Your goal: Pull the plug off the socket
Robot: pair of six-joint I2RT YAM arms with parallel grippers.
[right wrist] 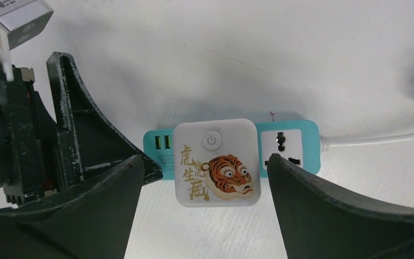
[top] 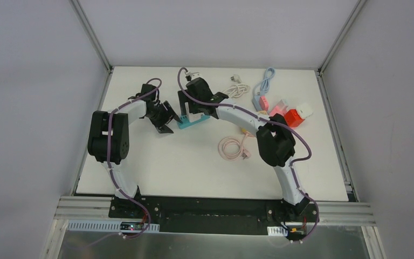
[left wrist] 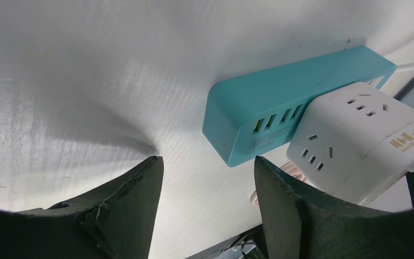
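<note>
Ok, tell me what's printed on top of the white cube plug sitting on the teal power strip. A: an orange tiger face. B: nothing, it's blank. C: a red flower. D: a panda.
A: in the right wrist view, the top of the white cube plug on the teal power strip shows an orange tiger face beside gold characters.

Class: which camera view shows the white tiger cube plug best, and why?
Right wrist: it looks down on the cube plug, tiger print and button clear, on the teal power strip. Left wrist shows its socketed sides; in the top view the right arm largely hides it.
</note>
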